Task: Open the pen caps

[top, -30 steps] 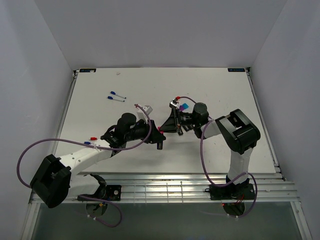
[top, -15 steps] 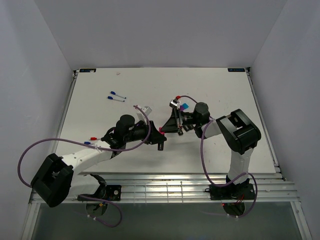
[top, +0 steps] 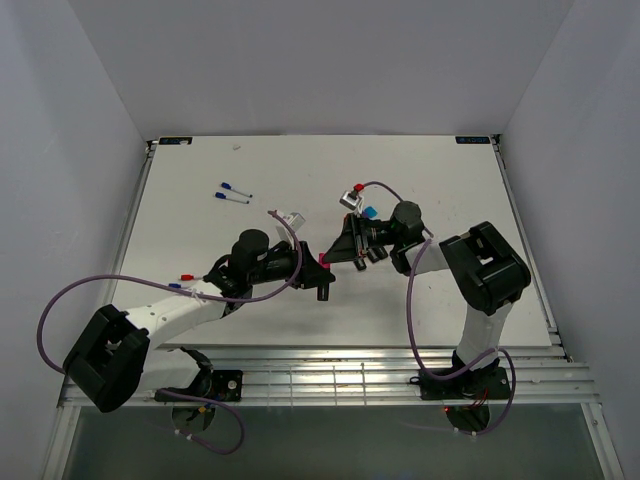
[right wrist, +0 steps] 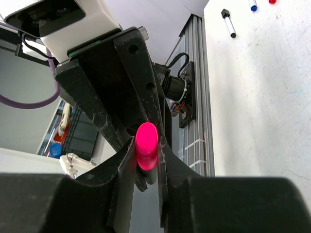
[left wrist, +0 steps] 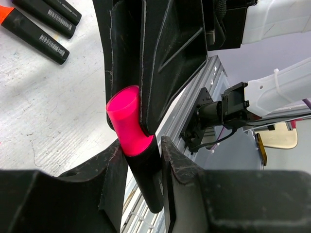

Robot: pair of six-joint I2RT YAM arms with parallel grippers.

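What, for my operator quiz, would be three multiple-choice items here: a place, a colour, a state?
1. Where is the marker? A. flat on the table B. clamped between both arms C. on the rail
2. Colour of its cap? A. green B. pink C. yellow
3. The cap is: A. on the marker B. loose on the table C. missing
1 B: left fingers grip its body, right fingers its cap. 2 B: pink in both wrist views. 3 A: cap meets body, no gap.
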